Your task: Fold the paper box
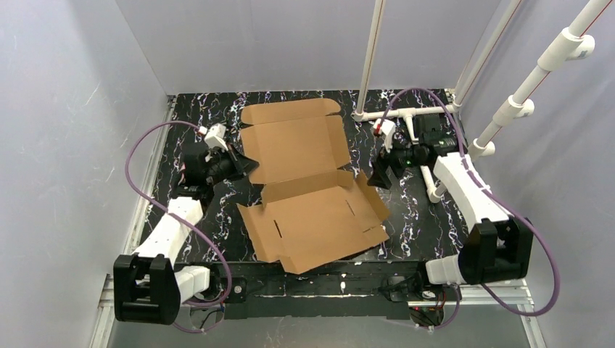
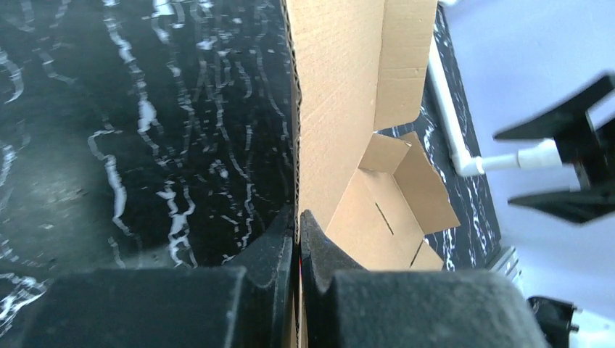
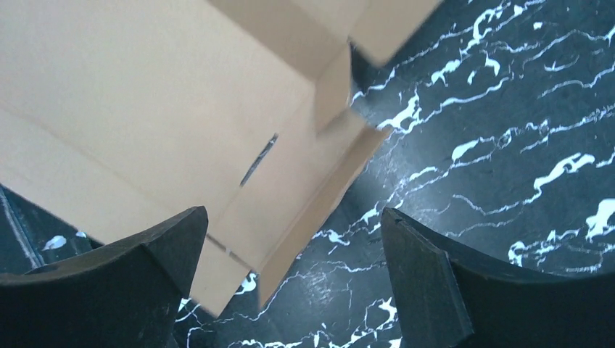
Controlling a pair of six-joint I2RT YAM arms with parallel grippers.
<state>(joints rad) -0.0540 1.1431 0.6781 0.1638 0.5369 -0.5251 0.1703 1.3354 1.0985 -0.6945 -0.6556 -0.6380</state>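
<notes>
Paper box [image 1: 297,152] clamped by left claw [image 2: 297,217]; right claw [image 3: 291,217] agape.

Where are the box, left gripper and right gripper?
box [image 1: 297,148]: top view, centre of its far panel.
left gripper [image 2: 297,216]: left wrist view, between fingers shut on the box edge.
right gripper [image 3: 294,217]: right wrist view, gap between its open fingers.

Layout: paper box [image 1: 304,181] sits mid-table [image 1: 181,138], running from near the far edge to the near edge. Left gripper [image 1: 250,165] at the box's left edge, one finger on each side of the cardboard. Right gripper [image 1: 376,176] just beside the box's right flap, not touching. Pipe stand [image 1: 406,114] in far right corner, behind right gripper.
</notes>
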